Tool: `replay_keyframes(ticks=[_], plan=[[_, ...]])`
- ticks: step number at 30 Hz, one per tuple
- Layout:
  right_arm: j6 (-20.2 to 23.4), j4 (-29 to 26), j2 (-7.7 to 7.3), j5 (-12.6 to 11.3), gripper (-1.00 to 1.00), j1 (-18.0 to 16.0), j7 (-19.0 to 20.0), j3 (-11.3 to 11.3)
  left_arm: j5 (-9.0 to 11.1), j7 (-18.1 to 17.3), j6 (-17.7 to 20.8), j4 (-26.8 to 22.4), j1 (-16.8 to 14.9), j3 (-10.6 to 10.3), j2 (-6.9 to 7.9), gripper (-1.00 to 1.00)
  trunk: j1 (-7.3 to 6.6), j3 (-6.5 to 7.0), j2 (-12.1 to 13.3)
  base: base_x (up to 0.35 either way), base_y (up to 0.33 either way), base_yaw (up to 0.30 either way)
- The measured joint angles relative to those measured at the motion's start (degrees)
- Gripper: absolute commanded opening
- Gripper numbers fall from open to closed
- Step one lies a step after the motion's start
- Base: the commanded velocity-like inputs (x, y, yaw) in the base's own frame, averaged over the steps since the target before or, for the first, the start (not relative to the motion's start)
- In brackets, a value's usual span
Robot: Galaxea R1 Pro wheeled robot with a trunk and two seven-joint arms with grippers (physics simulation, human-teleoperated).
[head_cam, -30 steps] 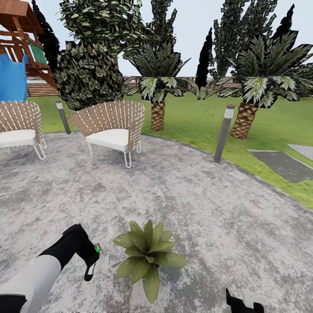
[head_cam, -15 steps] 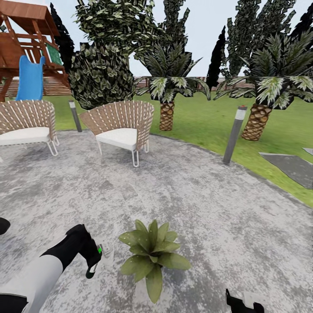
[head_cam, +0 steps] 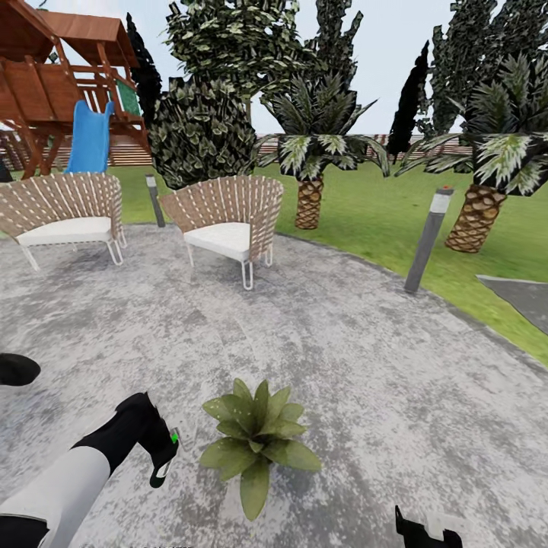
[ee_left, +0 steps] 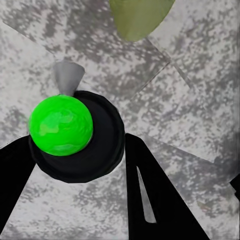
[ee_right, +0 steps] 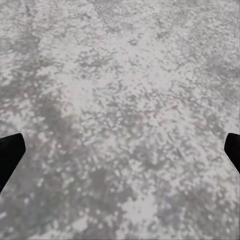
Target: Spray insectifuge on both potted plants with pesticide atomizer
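Between left gripper [ee_left: 80, 200] fingers: pesticide atomizer [ee_left: 75, 132] | beside potted plant [head_cam: 255, 441]

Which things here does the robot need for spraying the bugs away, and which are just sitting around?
Needed:
- pesticide atomizer, in the left gripper
- potted plant

Just there:
- two wicker chairs
- bollard lamp
- palms
- playset slide

No legible text anywhere.

Patio [head_cam: 365, 358] open around potted plant [head_cam: 255, 441]; chairs [head_cam: 228, 221] far back.
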Motion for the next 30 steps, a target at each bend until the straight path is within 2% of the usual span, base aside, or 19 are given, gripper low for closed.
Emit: replay_keyframes(ticks=[5,13,25,30], plan=[[0.0,0.0,-0.01,0.0,1.0,0.0,0.0,0.0,-0.1,0.0,0.0,0.1,0.0,0.0,0.02,-1.0,0.01,0.0,0.0,0.007,-0.216,0.168],[0.0,0.0,0.0,0.0,1.0,0.0,0.0,0.0,-0.3,0.0,-0.3,1.0,0.8,-0.3,0.51,-1.0,0.01,0.0,0.0,0.0,-0.018,0.006],[0.0,0.0,0.0,0.0,1.0,0.0,0.1,0.0,-0.2,0.3,0.1,1.2,1.7,-0.3,0.7,-1.0,0.01,0.0,0.0,0.0,0.0,0.25],[0.0,0.0,-0.09,-0.1,1.0,0.0,0.0,-0.1,-0.3,1.1,0.5,1.7,1.7,-0.3,0.41,-1.0,0.01,0.0,0.0,0.0,0.0,0.05]])
